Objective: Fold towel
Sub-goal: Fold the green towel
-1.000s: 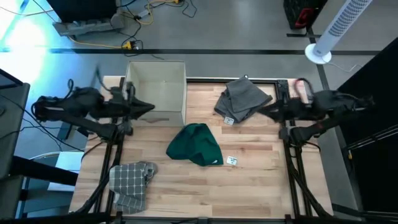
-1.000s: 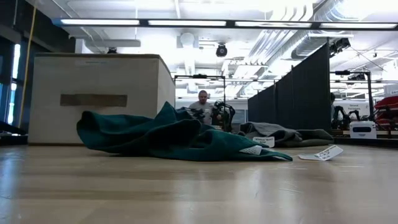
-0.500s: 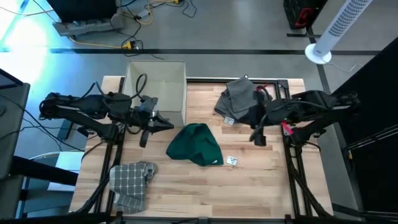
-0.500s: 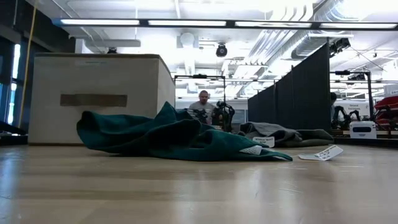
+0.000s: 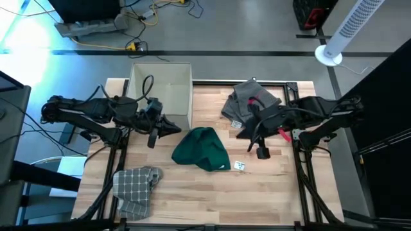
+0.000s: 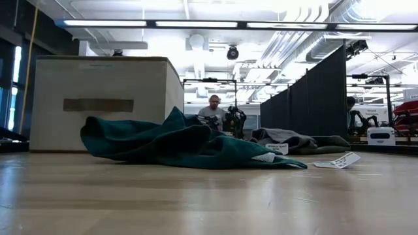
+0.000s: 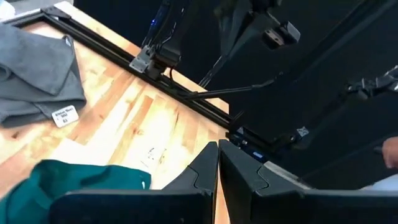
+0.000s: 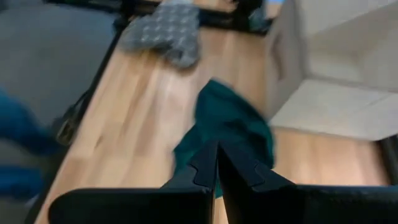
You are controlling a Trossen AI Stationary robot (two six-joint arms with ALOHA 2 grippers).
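Both closed grippers apparently hover beside green towel point(image 5: 202, 148).

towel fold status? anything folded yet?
Done: nothing. The green towel lies crumpled mid-table, unfolded.
In hand: nothing gripped. The left gripper sits just left of the towel, the right gripper to its right; both are shut and empty.
Left: grasp, spread flat and fold. The grey towel and checked towel are crumpled too.

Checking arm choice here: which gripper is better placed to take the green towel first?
Probably left: the left gripper sits beside the green towel, its fingers shut. The right gripper is farther off.
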